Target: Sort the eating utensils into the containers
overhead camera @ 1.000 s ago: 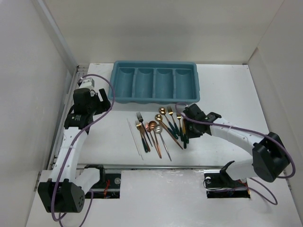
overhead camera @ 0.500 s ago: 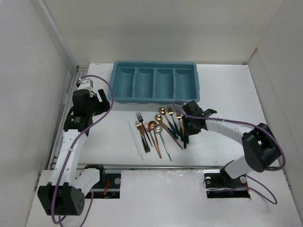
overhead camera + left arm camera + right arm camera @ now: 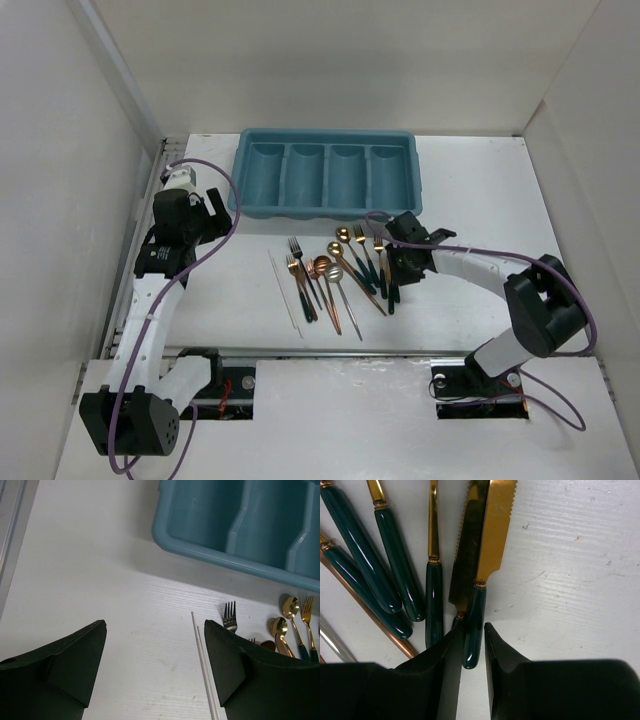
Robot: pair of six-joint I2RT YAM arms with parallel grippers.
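The utensils [image 3: 340, 275] lie fanned on the white table in front of the teal tray [image 3: 421, 185], whose four compartments look empty. White chopsticks [image 3: 283, 290] lie at the left of the pile. My right gripper [image 3: 392, 280] is low at the pile's right edge. In the right wrist view its jaws [image 3: 474, 630] are nearly closed around the dark green handle of a gold knife [image 3: 492, 535] that lies on the table beside a second knife [image 3: 470, 540]. My left gripper [image 3: 205, 215] hovers open and empty left of the tray; the chopsticks [image 3: 202, 665] show between its fingers.
White walls enclose the table on the left, the back and the right. The tray's near left corner [image 3: 165, 540] is just ahead of my left gripper. A fork [image 3: 229, 617] and spoons [image 3: 290, 607] lie beside my left gripper's right finger.
My right gripper has come in leftward onto the pile's right edge and settled around the knife handle. My left arm shifted slightly, then held still.
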